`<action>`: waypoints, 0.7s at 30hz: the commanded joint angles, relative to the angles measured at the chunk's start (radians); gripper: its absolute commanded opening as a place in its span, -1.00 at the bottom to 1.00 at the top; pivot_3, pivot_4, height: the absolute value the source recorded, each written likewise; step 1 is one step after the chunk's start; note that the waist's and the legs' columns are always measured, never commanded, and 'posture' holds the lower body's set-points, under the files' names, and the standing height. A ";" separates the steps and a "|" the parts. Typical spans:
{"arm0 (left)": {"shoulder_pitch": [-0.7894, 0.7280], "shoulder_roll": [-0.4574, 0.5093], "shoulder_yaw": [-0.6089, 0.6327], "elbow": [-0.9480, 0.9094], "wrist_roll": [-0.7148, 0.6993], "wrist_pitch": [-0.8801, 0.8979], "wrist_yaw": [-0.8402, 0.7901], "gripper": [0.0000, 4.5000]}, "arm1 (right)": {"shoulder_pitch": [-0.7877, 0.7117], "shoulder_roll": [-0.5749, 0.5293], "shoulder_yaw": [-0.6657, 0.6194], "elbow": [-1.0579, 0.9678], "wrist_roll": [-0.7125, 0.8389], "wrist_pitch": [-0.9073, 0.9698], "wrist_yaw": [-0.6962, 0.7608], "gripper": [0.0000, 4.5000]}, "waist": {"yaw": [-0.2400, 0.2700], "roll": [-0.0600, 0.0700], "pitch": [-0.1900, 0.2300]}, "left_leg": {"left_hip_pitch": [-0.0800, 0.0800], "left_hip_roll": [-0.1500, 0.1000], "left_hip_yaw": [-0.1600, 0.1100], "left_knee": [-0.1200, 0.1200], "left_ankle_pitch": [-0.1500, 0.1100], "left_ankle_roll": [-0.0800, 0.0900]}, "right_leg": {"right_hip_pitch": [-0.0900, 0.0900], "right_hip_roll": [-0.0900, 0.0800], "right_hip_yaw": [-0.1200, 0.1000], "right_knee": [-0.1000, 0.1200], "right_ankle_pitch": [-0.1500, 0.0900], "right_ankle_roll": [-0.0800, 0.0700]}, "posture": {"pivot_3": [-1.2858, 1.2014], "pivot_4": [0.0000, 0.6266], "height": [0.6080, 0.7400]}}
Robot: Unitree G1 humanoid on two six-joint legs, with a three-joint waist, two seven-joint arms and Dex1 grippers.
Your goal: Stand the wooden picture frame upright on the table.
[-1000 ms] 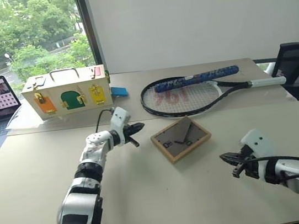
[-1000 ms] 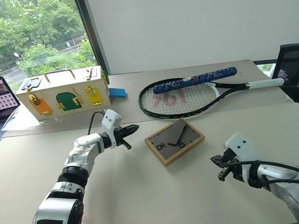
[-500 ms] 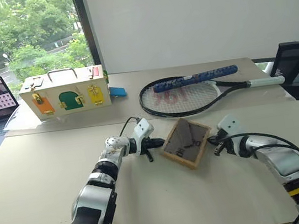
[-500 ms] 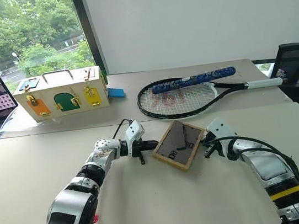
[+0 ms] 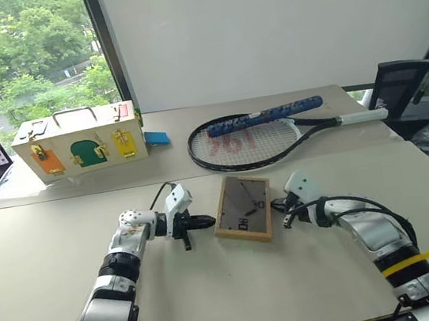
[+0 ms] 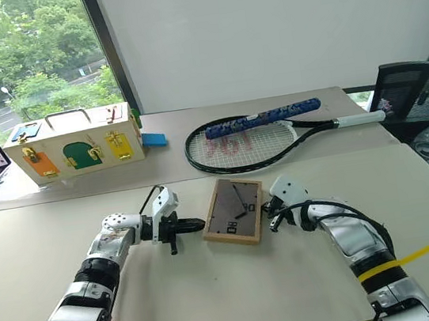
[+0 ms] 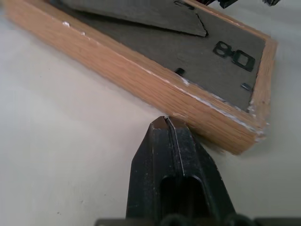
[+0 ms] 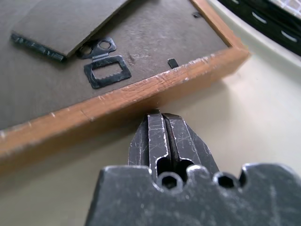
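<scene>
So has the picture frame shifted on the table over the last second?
Yes. The wooden picture frame has turned: judged against the tennis racket, it lay diamond-wise and now lies nearly square to the table seam, between both shut grippers.

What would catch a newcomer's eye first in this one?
The wooden picture frame lies back-up in the middle of the table, with the left pincer and right pincer shut and closing in on its two sides. Behind it lie a tennis racket and a cream box with coloured doors.
</scene>
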 commanded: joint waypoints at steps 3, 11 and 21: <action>0.075 -0.007 -0.060 -0.152 -0.040 0.117 -0.079 -1.00 | -0.055 0.045 0.056 0.080 -0.044 -0.079 0.056 -0.98 | 0.000 0.001 0.000 | 0.000 0.000 0.000 0.000 0.000 0.000 | 0.000 0.000 -0.001 0.000 0.000 -0.001 | 0.03 -0.52 0.37; 0.117 0.069 -0.031 -0.201 -0.016 0.117 -0.022 -1.00 | 0.021 0.005 0.076 -0.064 -0.054 0.033 0.125 -0.98 | 0.001 0.001 -0.001 | 0.000 0.000 -0.002 -0.002 0.000 0.000 | 0.000 0.000 -0.003 0.000 -0.001 -0.003 | 0.03 -0.52 0.37; 0.158 0.161 -0.028 -0.191 0.016 0.066 0.080 -1.00 | 0.191 -0.093 0.070 -0.460 0.003 0.379 0.146 -0.98 | 0.005 0.004 -0.006 | 0.000 0.000 -0.004 -0.002 0.000 0.000 | 0.001 0.000 -0.006 0.001 -0.005 0.001 | 0.03 -0.52 0.37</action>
